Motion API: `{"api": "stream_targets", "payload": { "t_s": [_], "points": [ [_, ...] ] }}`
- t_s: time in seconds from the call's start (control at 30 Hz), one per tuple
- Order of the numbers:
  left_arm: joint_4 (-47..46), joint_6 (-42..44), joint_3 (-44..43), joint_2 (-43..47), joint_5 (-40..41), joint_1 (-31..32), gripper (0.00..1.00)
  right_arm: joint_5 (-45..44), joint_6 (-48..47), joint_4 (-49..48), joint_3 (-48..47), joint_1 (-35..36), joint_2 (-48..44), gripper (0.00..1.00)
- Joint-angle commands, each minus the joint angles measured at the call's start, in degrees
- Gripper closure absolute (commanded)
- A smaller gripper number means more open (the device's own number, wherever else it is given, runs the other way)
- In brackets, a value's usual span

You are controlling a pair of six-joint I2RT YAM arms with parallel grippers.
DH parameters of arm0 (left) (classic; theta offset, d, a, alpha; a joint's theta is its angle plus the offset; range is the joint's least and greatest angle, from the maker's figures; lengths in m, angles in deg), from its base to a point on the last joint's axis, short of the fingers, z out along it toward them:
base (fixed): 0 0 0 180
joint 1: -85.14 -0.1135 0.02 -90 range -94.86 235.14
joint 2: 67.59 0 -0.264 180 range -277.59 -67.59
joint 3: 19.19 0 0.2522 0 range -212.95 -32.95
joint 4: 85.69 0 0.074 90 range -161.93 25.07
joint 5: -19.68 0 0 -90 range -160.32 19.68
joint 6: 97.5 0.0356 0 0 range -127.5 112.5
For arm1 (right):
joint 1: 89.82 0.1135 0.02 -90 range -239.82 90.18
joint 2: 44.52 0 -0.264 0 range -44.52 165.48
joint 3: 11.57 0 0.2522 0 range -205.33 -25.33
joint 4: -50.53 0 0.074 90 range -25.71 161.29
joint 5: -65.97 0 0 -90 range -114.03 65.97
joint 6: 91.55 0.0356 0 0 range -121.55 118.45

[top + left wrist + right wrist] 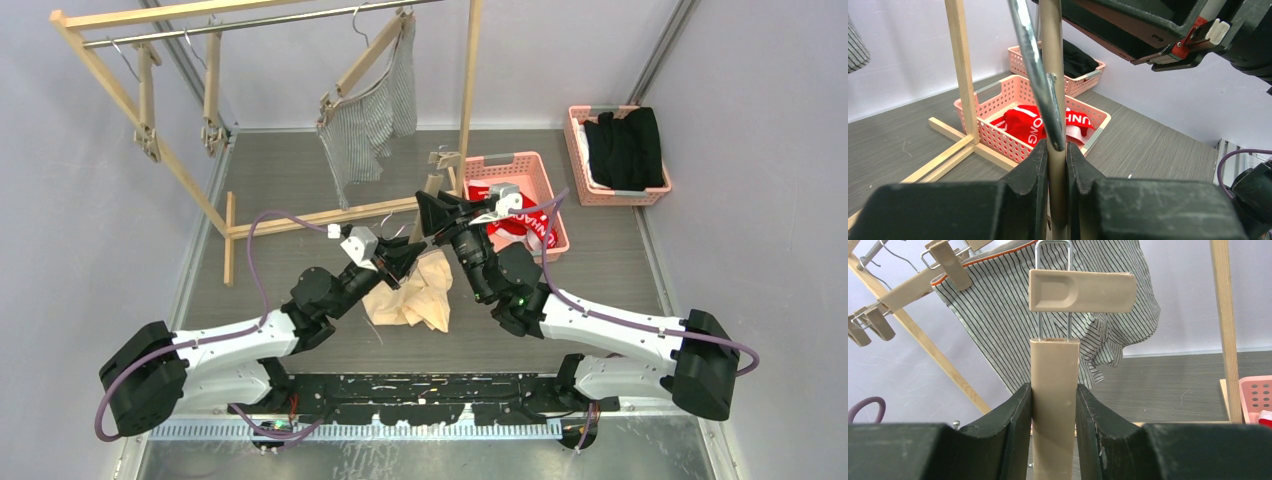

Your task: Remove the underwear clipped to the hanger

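Observation:
A tan plastic clip hanger is held by both grippers over the middle of the table. My left gripper is shut on the hanger's bar, right behind its metal hook. My right gripper is shut on the hanger's arm, just below its end clip. The cream-beige underwear lies crumpled beneath the left gripper; whether it is still clipped is hidden. The pinstriped underwear hangs clipped to a hanger on the rack. The red underwear lies in a pink basket.
The wooden rack with a metal rail spans the back left; its post and foot bar stand close to the grippers. Empty clip hangers hang at the left. A second pink basket at back right holds a black garment.

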Motion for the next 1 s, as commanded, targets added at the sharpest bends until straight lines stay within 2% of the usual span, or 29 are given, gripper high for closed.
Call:
{"api": "stream_targets", "payload": {
  "t_s": [0.0, 0.1, 0.17, 0.2, 0.37, 0.53, 0.77, 0.97],
  "points": [
    [-3.7, 1.1, -0.5, 0.3, -3.1, 1.3, 0.96, -0.3, -1.2, -3.6, -1.0, 0.3, -1.5, 0.99],
    [-3.6, 0.6, -1.1, 0.3, -3.2, 1.3, 1.00, 0.6, -2.2, -3.6, -0.9, 0.4, -1.5, 0.99],
    [1.6, 0.5, -2.9, 1.9, -4.1, 1.3, 1.00, 1.3, -3.4, -3.4, -0.9, 0.5, -1.5, 0.98],
    [6.5, 0.8, -4.4, 3.1, -4.4, 1.3, 1.00, 1.5, -3.9, -3.0, -1.0, 0.5, -1.6, 0.92],
    [26.3, 3.0, -10.7, 9.4, -3.7, 1.4, 1.00, 1.3, -7.9, -1.6, -1.2, 0.7, -2.5, 0.44],
    [45.6, 4.6, -16.9, 14.5, -1.6, 1.6, 1.00, -1.5, -12.5, -1.5, -0.9, 0.6, -4.1, 0.12],
    [73.8, 3.9, -29.5, 16.9, 0.2, 1.8, 1.00, -7.6, -17.6, -0.2, 1.4, 0.7, -6.8, 0.03],
    [90.5, 0.2, -37.3, 22.7, 14.9, 1.8, 1.00, -9.1, -16.0, 3.6, 5.9, 0.9, -12.6, 0.01]
  ]
}}
